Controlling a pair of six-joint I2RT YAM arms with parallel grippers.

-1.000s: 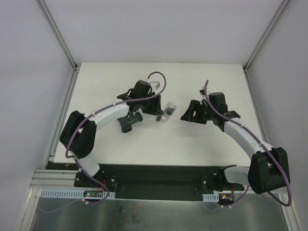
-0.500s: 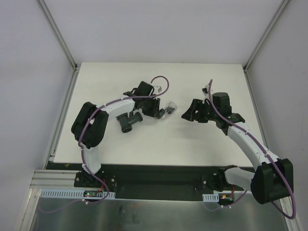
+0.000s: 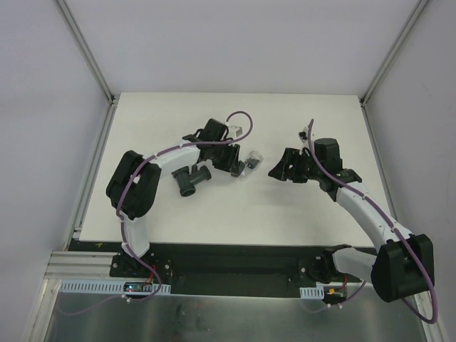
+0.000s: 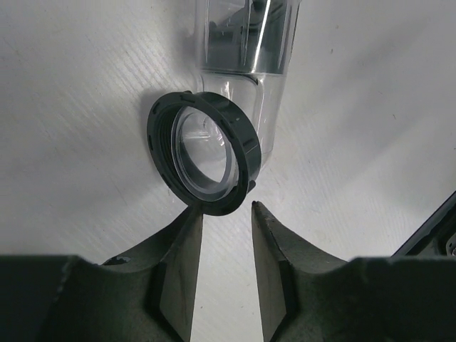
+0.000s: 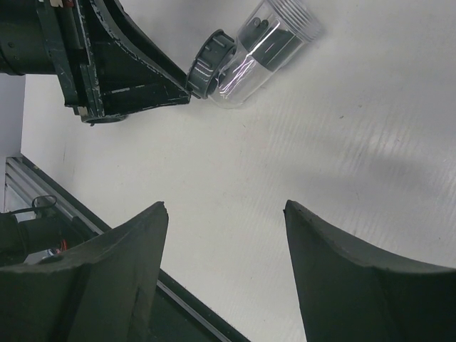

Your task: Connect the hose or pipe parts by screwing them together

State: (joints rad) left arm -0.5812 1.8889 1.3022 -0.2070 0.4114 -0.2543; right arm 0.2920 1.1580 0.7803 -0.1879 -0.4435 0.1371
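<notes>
White tabletop (image 3: 285,214) fills most of the overhead view, with two white-and-black arms curving in from the 6 o'clock edge. The left arm (image 3: 171,160) sweeps round from 8 o'clock and the right arm (image 3: 363,203) from 4 o'clock, both facing the middle. The dark grey branched pipe fitting (image 3: 191,179) lies on the table just inside the bend of the left arm, with one flared round socket towards 7 o'clock. It sits at 9 o'clock of the clear connector (image 3: 251,161) and apart from it, with the left gripper (image 3: 239,169) between the two. The connector lies on its side near the table's centre, a short translucent cylinder with a black threaded ring (image 4: 155,142) on the end facing the left gripper. The left wrist view shows the two fingers standing a narrow way apart with bare table between them. Their tips sit right against the lower rim of the ring, but whether they actually pinch that rim or only touch it I cannot tell from this angle. The right gripper (image 5: 225,206) hangs at 3 o'clock of the connector, well clear of it. Its jaws are spread wide over bare table and hold nothing.
</notes>
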